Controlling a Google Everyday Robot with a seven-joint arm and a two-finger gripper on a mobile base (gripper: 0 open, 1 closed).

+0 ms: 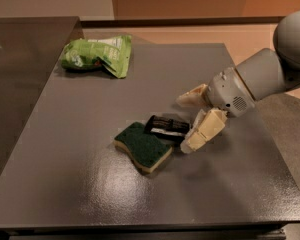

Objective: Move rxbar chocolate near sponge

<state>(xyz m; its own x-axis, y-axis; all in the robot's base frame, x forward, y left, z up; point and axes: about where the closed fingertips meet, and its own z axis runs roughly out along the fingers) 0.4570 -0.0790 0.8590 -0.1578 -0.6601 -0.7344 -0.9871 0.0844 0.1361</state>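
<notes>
The rxbar chocolate [165, 126], a small flat black wrapper with white lettering, lies on the grey table [90, 184]. Its left end touches the sponge [142, 146], which has a dark green top and a pale yellow base. My gripper [183, 125] is at the bar's right end, coming in from the right. It is open: one cream finger [192, 98] stands behind the bar and the other [204, 131] in front of it. The bar's right end lies between the two fingertips, and neither finger presses on it.
A bright green snack bag [96, 55] lies at the table's far left. A darker counter [20, 59] adjoins the table on the left. The grey arm [270, 69] reaches in from the right, over the table's right edge.
</notes>
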